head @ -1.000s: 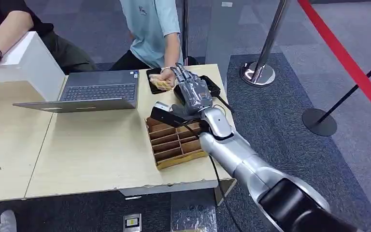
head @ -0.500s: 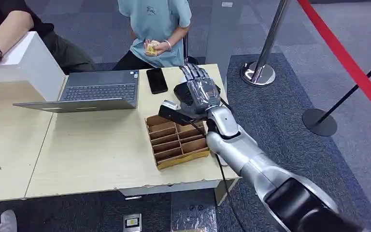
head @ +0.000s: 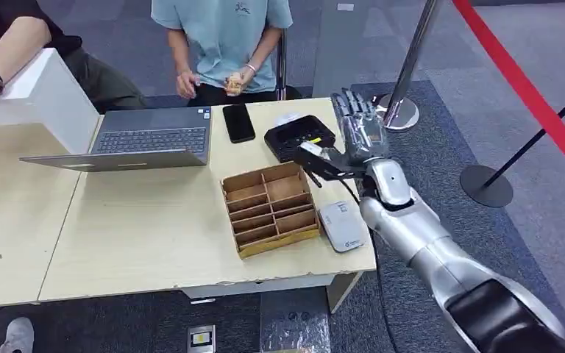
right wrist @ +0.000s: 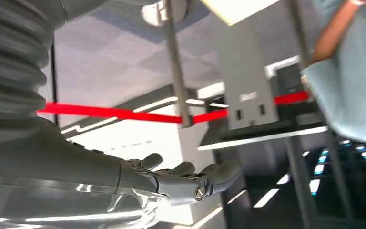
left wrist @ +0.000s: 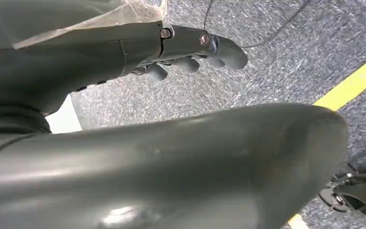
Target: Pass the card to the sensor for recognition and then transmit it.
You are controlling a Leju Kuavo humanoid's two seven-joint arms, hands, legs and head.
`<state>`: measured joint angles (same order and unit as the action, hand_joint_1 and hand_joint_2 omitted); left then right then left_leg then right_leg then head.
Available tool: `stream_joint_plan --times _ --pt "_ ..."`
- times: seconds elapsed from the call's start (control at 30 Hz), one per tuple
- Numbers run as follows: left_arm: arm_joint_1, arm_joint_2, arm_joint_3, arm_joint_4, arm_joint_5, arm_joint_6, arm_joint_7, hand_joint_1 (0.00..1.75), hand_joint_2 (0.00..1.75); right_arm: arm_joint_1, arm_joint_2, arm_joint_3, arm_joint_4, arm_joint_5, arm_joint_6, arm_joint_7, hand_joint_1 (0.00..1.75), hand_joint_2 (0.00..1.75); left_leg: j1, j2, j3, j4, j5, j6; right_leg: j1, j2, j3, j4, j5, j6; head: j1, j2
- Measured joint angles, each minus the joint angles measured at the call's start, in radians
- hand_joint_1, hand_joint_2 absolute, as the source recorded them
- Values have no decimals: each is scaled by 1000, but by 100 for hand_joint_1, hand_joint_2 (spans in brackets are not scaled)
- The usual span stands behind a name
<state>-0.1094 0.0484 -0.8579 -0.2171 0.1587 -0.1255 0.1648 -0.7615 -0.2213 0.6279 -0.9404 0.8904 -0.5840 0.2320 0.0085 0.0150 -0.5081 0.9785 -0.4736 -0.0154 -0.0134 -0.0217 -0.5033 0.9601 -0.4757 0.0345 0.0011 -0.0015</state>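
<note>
Right hand (head: 359, 134) spread, empty, just right of black card reader (head: 300, 137); card is with the seated person (head: 222, 44) opposite.

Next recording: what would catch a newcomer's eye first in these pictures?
First, the silver right arm reaching in from the lower right, its right hand raised with spread fingers above the table's far right corner, beside the black sensor box. Next, the divided cardboard tray mid-table, with a small white device to its right. Behind the table, a person in a light blue shirt holds something small.
</note>
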Motion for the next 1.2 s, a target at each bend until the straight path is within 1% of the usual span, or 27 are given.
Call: stream_joint_plan --times 0.17,0.37,0.67,0.77,0.93,1.0,1.07,1.2 --pt "1 -6 0 0 -6 0 -6 0 0 33 -70 -47 -80 2 10 31 0 175 0 0 0 0 0 0 0 0 0 0 0 0 0 0" --pt "-1 -12 0 -1 -19 0 0 0 0 84 -117 -95 -164 7 22 42 0 175 0 0 0 0 0 0 0 0 0 0 0 0 0 0" --pt "-4 -19 -9 -6 -27 0 2 0 0 143 -122 -107 -245 30 45 28 0 175 0 0 -1 -1 0 0 0 0 0 0 0 0 0 0" --pt "-5 -25 -14 -6 -27 0 2 0 0 157 -118 -106 -281 39 66 27 0 175 0 0 -1 0 0 0 0 0 1 0 0 0 0 0" --pt "-5 -26 -15 -6 -27 0 2 0 0 158 -118 -105 -285 40 69 27 0 175 0 0 -1 0 0 0 0 0 1 0 0 0 0 0" --pt "-5 -28 -16 -6 -26 0 2 0 0 165 -116 -104 -302 43 86 27 0 175 0 0 -1 -1 0 0 0 0 1 0 0 0 0 0" --pt "-7 -27 -16 -6 -14 0 -9 0 0 172 -105 -93 -353 26 161 19 0 175 0 0 -1 -1 0 0 0 0 1 1 0 0 0 0" --pt "-11 -21 -17 -6 -13 0 3 0 0 175 -91 -80 -385 3 217 6 0 175 0 0 -1 -1 0 0 0 0 1 1 0 0 0 0"
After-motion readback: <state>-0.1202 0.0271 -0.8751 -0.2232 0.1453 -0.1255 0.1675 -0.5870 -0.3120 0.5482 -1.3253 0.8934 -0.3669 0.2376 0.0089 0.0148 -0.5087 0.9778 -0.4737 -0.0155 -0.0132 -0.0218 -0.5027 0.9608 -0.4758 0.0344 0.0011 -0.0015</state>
